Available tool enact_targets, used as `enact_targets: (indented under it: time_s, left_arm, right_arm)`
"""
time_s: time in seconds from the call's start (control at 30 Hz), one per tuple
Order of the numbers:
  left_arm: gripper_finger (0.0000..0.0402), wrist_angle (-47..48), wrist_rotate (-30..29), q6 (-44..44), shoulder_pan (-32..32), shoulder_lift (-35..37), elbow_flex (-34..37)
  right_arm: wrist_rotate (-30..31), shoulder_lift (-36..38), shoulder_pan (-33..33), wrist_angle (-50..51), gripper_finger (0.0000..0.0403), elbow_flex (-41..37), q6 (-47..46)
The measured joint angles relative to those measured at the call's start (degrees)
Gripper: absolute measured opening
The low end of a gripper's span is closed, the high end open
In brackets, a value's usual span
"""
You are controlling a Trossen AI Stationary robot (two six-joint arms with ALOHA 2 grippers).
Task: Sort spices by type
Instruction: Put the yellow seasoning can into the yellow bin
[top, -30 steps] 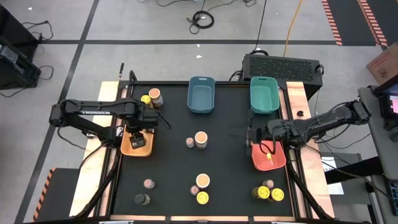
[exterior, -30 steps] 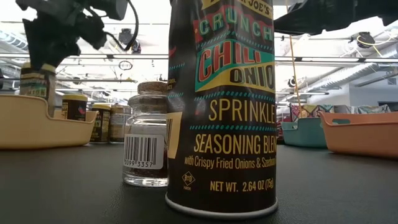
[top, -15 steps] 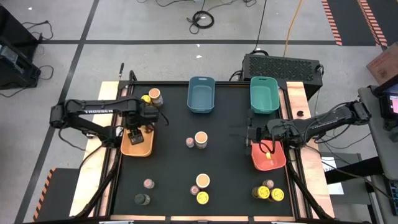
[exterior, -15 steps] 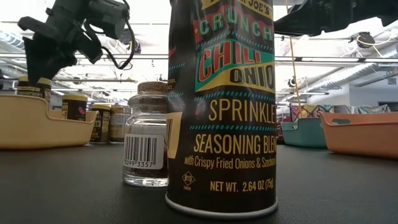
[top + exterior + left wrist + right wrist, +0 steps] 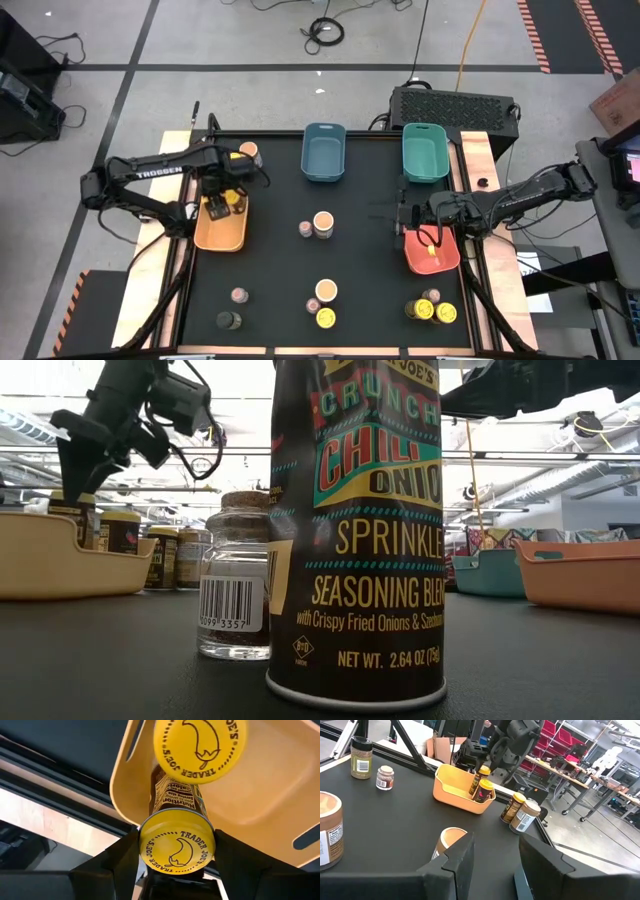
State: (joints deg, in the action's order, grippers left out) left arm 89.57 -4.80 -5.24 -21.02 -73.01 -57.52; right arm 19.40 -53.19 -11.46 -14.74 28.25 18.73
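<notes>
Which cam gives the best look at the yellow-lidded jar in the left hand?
Left wrist view: the yellow-lidded jar fills the frame between the left hand's fingers, over the orange bin. High view shows only a speck; right wrist view shows it small and distant; low view mostly hides it.

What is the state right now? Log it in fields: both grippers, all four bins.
left gripper: over orange bin, shut on yellow-lidded jar
orange bin contents: second yellow jar
right gripper: open, empty, above red bin
blue bin: nothing visible inside
teal bin: nothing visible inside
</notes>
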Motion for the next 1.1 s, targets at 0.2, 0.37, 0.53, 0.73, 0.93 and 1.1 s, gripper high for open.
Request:
enact_targets:
  time_s: [0.2,0.37,0.53,0.73,0.93,1.1]
  left_arm:
    - [0.0223,-2.0,-0.2,3.0,-1.4,0.0,0.0]
    - [0.0224,-2.2,-0.3,3.1,-2.6,0.0,0.0]
    - [0.0224,-4.2,-0.6,4.4,-3.3,0.0,0.0]
    - [0.0240,-4.9,-1.7,4.1,-3.4,0.0,0.0]
    - [0.0269,-5.2,-1.7,4.3,-3.4,0.0,0.0]
    - [0.0275,-5.3,-1.7,4.3,-3.4,0.0,-0.1]
  right_arm:
    - [0.0,0.0,0.0,0.0,0.0150,0.0,0.0]
    - [0.0,0.0,0.0,0.0,0.0150,0.0,0.0]
    - [0.0,0.0,0.0,0.0,0.0150,0.0,0.0]
    - [0.0,0.0,0.0,0.0,0.0150,0.0,0.0]
    - [0.0,0.0,0.0,0.0,0.0150,0.0,0.0]
    - [0.0,0.0,0.0,0.0,0.0150,0.0,0.0]
